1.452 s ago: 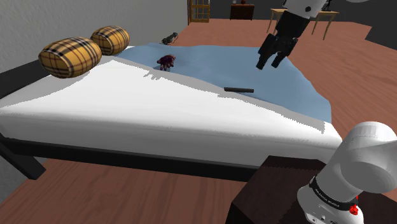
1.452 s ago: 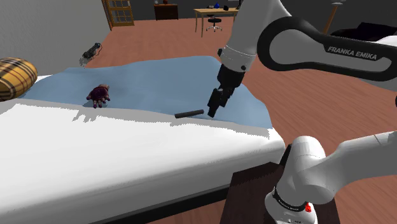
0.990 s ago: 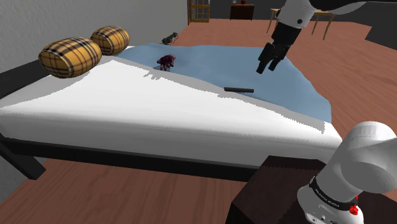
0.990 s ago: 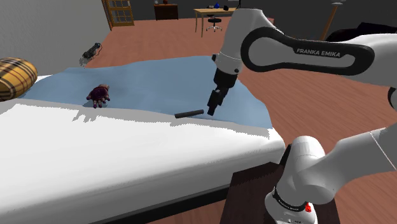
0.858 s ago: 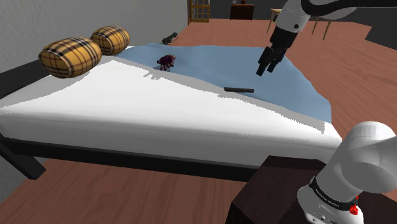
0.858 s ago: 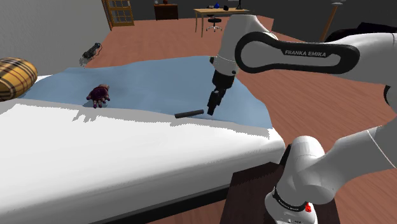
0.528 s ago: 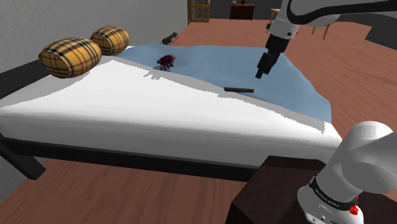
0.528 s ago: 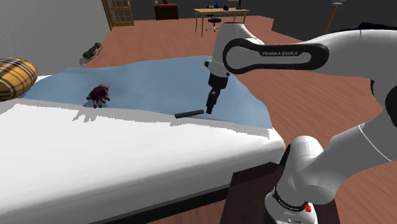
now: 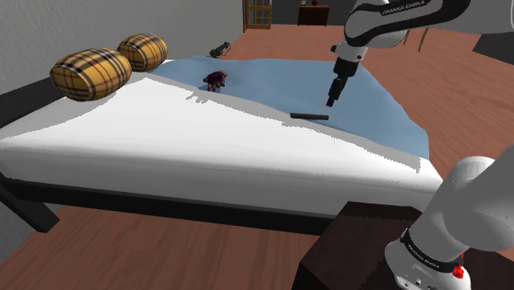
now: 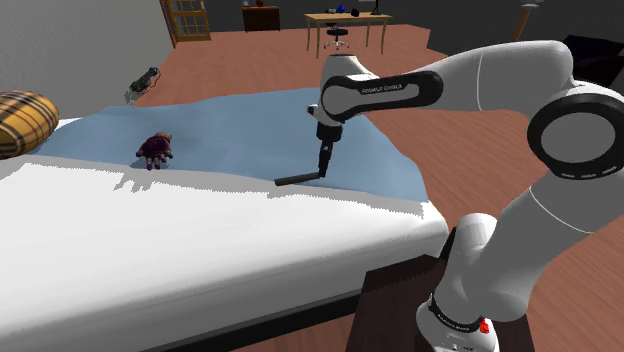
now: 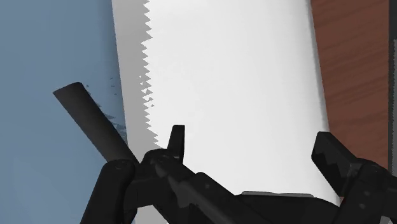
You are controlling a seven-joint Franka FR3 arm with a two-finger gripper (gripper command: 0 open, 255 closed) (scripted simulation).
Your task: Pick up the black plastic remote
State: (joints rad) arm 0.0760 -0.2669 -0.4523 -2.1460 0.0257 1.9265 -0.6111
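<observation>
1. The black remote (image 9: 309,116) lies on the bed (image 9: 165,144), at the edge of the blue blanket (image 9: 272,78).
2. The end effector (image 9: 331,102) hovers just over one end, fingers wide apart, with the remote outside them.

Here's the remote (image 9: 309,116): a slim black bar, plain and matte, with no buttons to make out. It's lying flat on the bed (image 9: 206,177), right at the line where the blue blanket (image 9: 272,82) meets the white sheet (image 9: 123,115). In the shoulder view it runs almost level across the picture. In the second exterior view it tips up slightly toward that view's right. The wrist view has it mostly on the blue, slanting toward the jagged white edge.
</observation>
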